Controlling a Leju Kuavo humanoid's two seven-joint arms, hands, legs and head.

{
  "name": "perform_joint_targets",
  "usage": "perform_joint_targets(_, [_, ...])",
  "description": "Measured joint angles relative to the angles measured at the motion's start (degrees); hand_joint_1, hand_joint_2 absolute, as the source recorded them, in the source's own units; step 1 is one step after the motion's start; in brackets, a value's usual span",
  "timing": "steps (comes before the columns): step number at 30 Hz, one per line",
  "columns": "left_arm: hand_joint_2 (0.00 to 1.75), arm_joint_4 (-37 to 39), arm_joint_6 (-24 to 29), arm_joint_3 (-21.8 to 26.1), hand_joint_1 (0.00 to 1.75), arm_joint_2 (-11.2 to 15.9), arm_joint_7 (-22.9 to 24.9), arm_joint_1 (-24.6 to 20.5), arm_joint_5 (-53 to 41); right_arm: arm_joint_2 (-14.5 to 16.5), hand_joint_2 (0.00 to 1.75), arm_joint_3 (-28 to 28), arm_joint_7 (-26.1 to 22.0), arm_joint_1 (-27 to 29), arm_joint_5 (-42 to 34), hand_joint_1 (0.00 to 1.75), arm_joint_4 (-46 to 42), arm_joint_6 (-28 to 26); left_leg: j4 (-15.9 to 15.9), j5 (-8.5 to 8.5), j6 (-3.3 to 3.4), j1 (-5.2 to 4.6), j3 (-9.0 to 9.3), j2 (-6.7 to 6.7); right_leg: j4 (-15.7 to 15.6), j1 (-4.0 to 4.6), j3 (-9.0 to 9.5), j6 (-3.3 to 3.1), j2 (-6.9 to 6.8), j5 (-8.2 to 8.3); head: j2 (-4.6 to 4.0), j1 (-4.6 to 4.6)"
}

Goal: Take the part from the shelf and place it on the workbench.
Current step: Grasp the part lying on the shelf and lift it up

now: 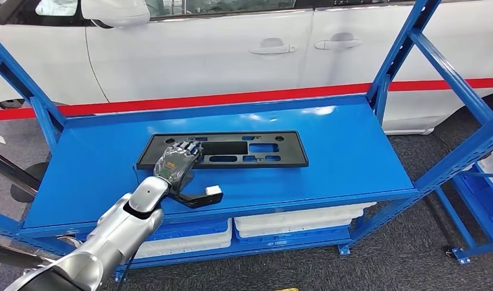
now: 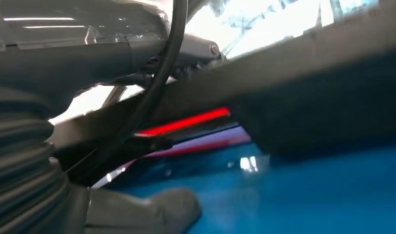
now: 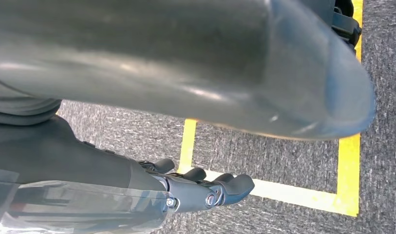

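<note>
Blue steel shelf (image 1: 328,151) stands before a white car (image 1: 201,54) with a red stripe. Black plastic part (image 1: 231,150), a flat frame with cut-outs, lies on the shelf's top deck. Left hand (image 1: 178,162) rests on the part's near-left end, fingers laid over it; grip cannot be confirmed. Right hand (image 3: 205,191) hangs over grey floor with yellow tape (image 3: 349,175), fingers slightly curled, holding nothing.

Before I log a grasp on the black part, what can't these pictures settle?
- Head view: the left hand covers the black part's near-left edge, hiding any grip.
- Left wrist view: blur hides the contact.
- Right wrist view: the right hand's fingers are in plain view, holding nothing.
</note>
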Motion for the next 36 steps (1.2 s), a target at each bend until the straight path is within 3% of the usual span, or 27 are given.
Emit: perform_joint_targets(36, [1.75,0.3,-0.35,2.33,1.75,-0.01,0.99,0.64,-1.16,-0.02,0.0,0.0,-0.44,0.02,0.19,0.0,0.0,-0.98,0.0,-0.01,0.0,0.01,-0.01,0.0,0.0,-0.01,-0.04,0.0,0.03,-0.01,0.0,0.0])
